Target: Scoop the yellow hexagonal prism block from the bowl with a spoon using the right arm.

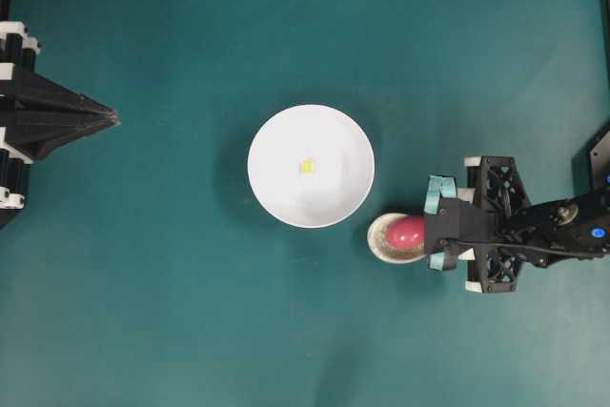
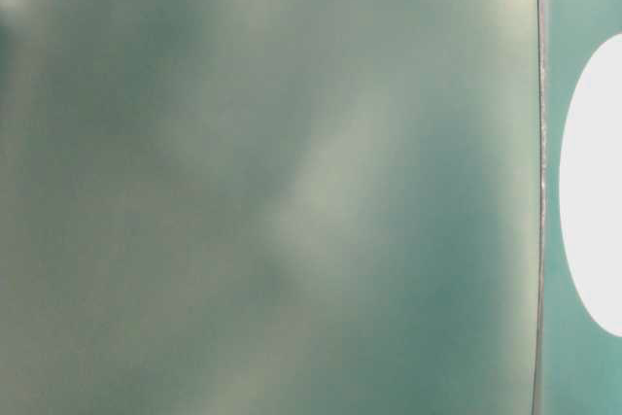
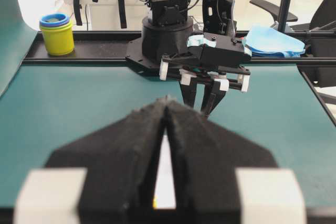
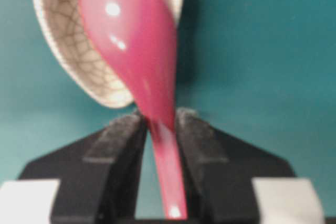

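The block [image 1: 307, 167] is a tiny pale-yellow speck lying near the middle of the white bowl [image 1: 276, 140], which sits at the centre of the overhead view on the teal worktop [image 1: 191, 312]. Nothing else lies in the bowl.

The spoon [image 1: 408, 232] is glossy pinkish red, with an oval scoop narrowing into a short straight handle. Its scoop rests in a small crackle-glazed off-white spoon rest [image 1: 383, 245], just beside the bowl at its lower right; whether rest and bowl touch is hard to tell. In the right wrist view the spoon [image 4: 137, 56] runs from the rest [image 4: 68, 51] at the top down between the black pads, which press its handle from both sides: the right gripper [image 4: 160, 129] is clamped on the spoon. From overhead the right gripper [image 1: 440, 224] reaches in from the right edge and covers the handle.

The left gripper [image 1: 114, 120] sits at the left edge, well apart from the bowl, its pointed fingers drawn together. Its own wrist view shows the fingers [image 3: 131, 145] nearly touching, with a thin slit between them.

At the back of that view stand a yellow cup [image 3: 56, 35], upper left, and a blue cloth [image 3: 273, 41], upper right.

The table-level view is a blurred teal surface with a white curve at its right edge.
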You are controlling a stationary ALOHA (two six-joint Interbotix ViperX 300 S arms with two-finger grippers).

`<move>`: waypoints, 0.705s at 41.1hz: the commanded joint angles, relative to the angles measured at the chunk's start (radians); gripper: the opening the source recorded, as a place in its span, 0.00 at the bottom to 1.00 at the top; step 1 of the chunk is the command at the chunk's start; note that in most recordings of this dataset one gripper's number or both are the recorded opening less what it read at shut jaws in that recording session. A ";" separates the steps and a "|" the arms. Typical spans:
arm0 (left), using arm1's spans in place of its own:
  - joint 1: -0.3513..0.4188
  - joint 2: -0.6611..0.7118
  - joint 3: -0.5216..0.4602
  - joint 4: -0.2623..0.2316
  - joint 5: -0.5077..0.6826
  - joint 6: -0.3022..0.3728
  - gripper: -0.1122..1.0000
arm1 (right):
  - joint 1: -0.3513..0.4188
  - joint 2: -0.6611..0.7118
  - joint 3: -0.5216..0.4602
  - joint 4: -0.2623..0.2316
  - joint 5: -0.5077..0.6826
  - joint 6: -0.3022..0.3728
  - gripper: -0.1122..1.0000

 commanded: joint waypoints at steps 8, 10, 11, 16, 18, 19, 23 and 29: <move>0.002 0.009 -0.029 0.003 -0.005 0.000 0.16 | -0.002 -0.014 -0.023 -0.023 0.037 0.002 0.34; 0.002 0.009 -0.029 0.003 -0.005 0.000 0.16 | -0.002 -0.017 -0.025 -0.023 0.051 0.002 0.34; 0.002 0.009 -0.028 0.003 -0.005 0.000 0.16 | -0.002 -0.021 -0.026 -0.021 0.058 0.002 0.34; 0.002 0.009 -0.028 0.003 -0.003 0.000 0.16 | -0.002 -0.037 -0.028 -0.021 0.078 0.002 0.34; 0.002 0.009 -0.028 0.003 -0.003 0.000 0.16 | -0.002 -0.044 -0.028 -0.023 0.080 0.002 0.33; 0.002 0.009 -0.028 0.002 -0.003 0.000 0.16 | -0.002 -0.048 -0.028 -0.021 0.080 0.002 0.33; 0.002 0.009 -0.028 0.003 -0.003 0.000 0.16 | -0.002 -0.054 -0.028 -0.021 0.078 0.002 0.32; 0.002 0.009 -0.028 0.003 -0.003 0.000 0.16 | -0.002 -0.061 -0.029 -0.023 0.074 0.002 0.23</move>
